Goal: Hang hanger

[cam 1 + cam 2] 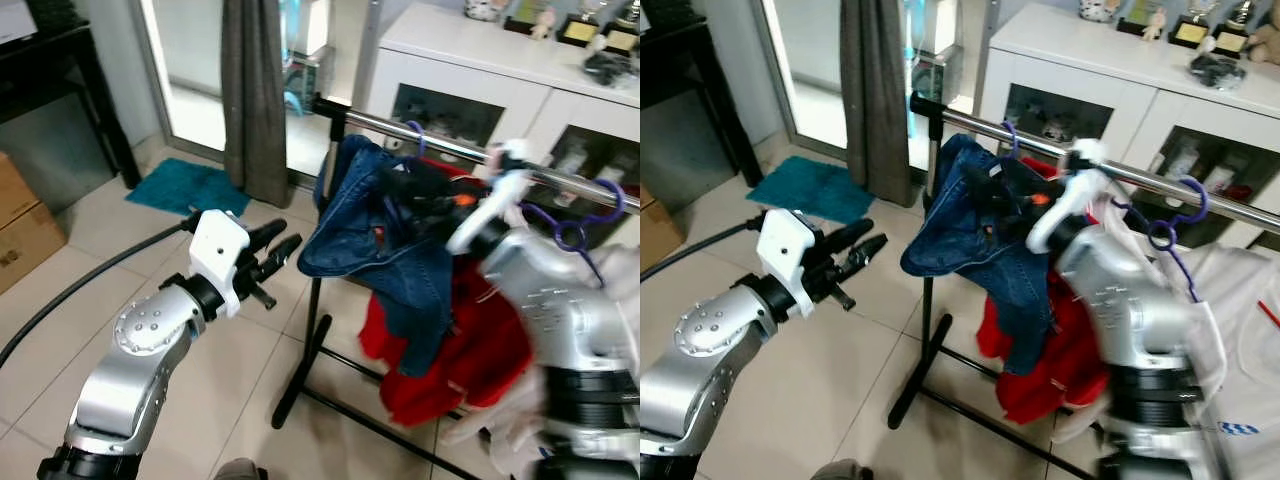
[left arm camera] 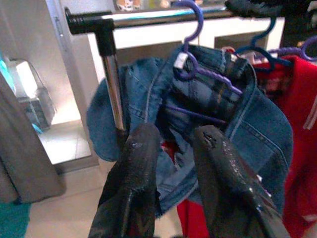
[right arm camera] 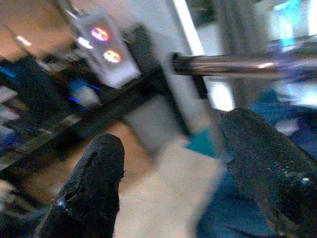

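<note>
The purple hanger [image 2: 195, 59] carrying the denim jacket [image 1: 385, 220] is hanging by its hook on the chrome rail [image 1: 1160, 180], near the rail's black end cap. Judged from this, the hanging step is looking finished or nearly so.

The right gripper [image 3: 171, 171] is sitting just beside the rail above the jacket, its fingers [image 3: 96, 178] spread wide and gripping nothing. The left gripper [image 2: 171, 163] is hovering near the jacket, its fingers apart with a narrow gap and empty.

The next move is probably calling for a clear withdrawal without snagging the hook.

The jacket is thick, stitched denim; a red garment [image 1: 470, 360] is hanging beside it.
</note>
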### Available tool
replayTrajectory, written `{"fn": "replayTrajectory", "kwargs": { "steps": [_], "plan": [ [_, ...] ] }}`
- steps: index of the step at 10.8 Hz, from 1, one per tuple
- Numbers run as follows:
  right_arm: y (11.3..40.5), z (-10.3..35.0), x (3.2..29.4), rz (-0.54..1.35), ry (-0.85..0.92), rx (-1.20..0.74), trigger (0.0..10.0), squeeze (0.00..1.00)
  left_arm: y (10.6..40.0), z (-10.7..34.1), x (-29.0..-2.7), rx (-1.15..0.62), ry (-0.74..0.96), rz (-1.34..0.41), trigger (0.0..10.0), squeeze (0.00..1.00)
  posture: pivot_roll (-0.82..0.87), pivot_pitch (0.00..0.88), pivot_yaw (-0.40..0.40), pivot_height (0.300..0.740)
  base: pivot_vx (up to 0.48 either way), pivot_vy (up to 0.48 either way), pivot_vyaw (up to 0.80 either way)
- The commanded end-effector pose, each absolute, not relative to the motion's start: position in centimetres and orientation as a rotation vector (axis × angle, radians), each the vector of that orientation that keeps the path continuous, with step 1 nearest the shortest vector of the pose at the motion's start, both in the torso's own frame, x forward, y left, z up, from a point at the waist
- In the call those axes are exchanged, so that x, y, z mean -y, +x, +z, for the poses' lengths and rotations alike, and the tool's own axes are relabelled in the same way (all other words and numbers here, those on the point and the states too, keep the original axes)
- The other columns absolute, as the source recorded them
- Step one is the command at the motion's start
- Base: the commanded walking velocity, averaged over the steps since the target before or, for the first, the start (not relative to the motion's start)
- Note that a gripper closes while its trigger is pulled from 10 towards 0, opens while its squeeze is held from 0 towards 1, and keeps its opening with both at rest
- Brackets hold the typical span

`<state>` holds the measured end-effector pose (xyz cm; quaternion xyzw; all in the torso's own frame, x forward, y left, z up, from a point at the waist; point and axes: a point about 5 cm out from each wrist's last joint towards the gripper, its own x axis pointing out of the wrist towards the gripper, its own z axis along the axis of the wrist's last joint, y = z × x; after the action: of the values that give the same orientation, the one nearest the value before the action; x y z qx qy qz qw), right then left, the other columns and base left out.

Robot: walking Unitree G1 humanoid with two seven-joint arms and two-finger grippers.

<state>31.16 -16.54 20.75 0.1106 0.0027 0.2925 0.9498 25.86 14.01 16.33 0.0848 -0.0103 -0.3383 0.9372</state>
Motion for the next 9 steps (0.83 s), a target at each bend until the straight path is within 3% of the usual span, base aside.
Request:
{"fn": "replayTrajectory", "kwargs": {
  "steps": [1, 3, 6, 7, 9],
  "plan": [
    [30.7, 21.1, 17.8, 0.562, 0.165, -0.008, 10.0, 1.00, 25.5, 16.3, -13.4, 0.019, 0.188, -0.733, 10.0, 0.00, 0.06, 0.000, -0.051, 0.740, 0.000, 0.000, 0.00],
    [29.9, 21.4, 20.3, 0.524, 0.068, -0.036, 10.0, 1.00, 25.4, 16.2, -13.2, 0.013, 0.191, -0.749, 10.0, 0.00, 0.05, 0.000, -0.055, 0.740, 0.000, 0.000, 0.00],
    [30.4, 20.2, 23.5, 0.380, -0.190, -0.250, 10.0, 1.00, 25.4, 15.8, -12.5, -0.003, 0.175, -0.807, 10.0, 0.00, 0.01, 0.000, -0.058, 0.740, 0.000, 0.000, 0.00],
    [30.9, 19.9, 23.5, 0.355, -0.227, -0.275, 10.0, 0.00, 25.4, 15.9, -12.2, -0.002, 0.175, -0.825, 10.0, 0.00, 0.01, 0.000, -0.058, 0.740, 0.000, 0.000, 0.00],
    [32.5, 19.6, 23.6, 0.292, -0.286, -0.292, 10.0, 0.00, 25.4, 15.9, -12.1, -0.009, 0.183, -0.842, 10.0, 0.00, 0.02, 0.000, -0.055, 0.740, 0.000, 0.000, 0.00]
  ]
}}
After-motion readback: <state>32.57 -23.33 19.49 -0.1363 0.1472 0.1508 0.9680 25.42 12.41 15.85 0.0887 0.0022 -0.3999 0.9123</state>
